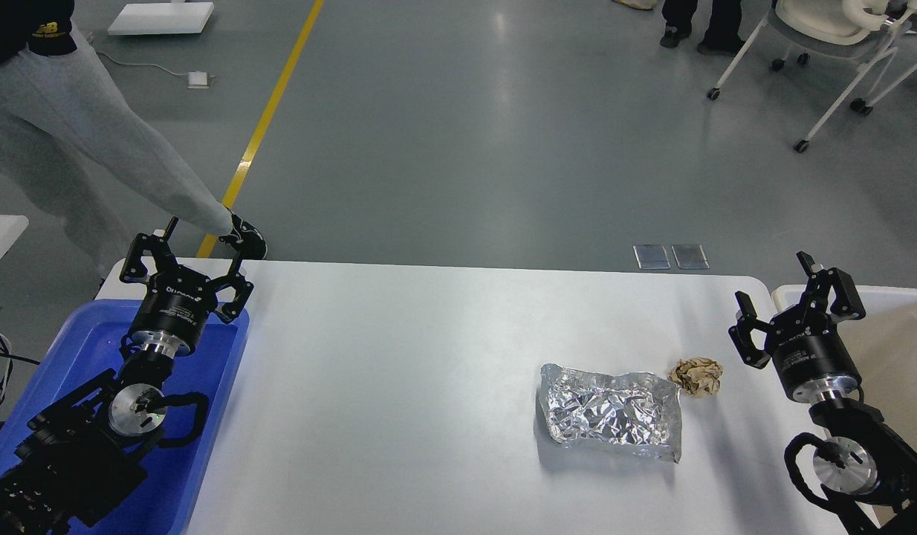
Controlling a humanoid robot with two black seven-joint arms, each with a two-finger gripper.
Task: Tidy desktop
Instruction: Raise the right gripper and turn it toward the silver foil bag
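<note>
The desktop [399, 371] is a wide white tabletop with rounded corners. On its right half lies a crumpled silver foil bag [611, 413], and just right of it a small ball of crumpled brown paper [696, 376]. My right gripper [772, 276] hangs open at the table's right edge, a short way right of the paper ball, holding nothing. At the table's far left corner, my left gripper [204, 239] is open and empty, above the blue tray [206, 431].
A cream-white bin [901, 349] stands off the table's right edge, behind my right arm. A person in grey trousers [94, 148] stands close to the far left corner. Office chairs [837, 44] are on the floor at the far right.
</note>
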